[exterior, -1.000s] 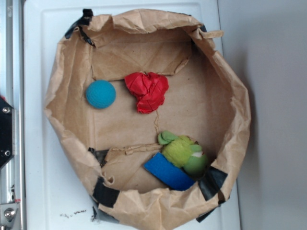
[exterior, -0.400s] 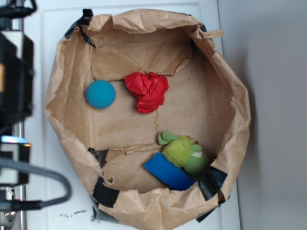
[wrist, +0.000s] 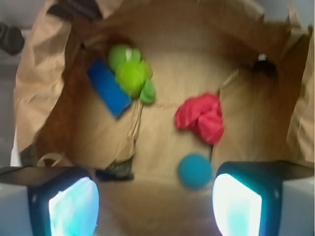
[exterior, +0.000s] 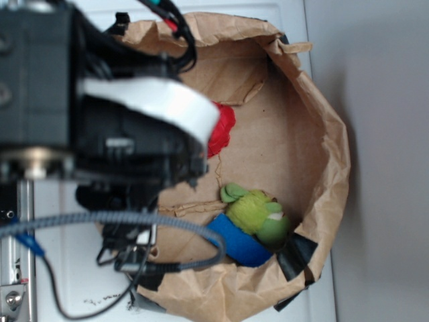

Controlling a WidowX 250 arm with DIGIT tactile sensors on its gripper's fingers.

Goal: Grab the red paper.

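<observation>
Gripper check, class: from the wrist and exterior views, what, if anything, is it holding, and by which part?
Nothing. The gripper is open and empty, its fingers wide apart above the bag; the red paper lies untouched on the bag floor.

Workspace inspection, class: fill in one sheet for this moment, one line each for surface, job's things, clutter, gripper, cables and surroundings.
Surface: brown paper bag rolled open, its floor creased, standing on a white tray.
Job's things: red paper crumpled, lying free on the bag floor.
Clutter: teal ball; green toy touching a blue piece.
Gripper: gripper open, above the bag, holding nothing.
Cables: grey cable looping under the arm.
Surroundings: grey wall; black tape on the bag.
</observation>
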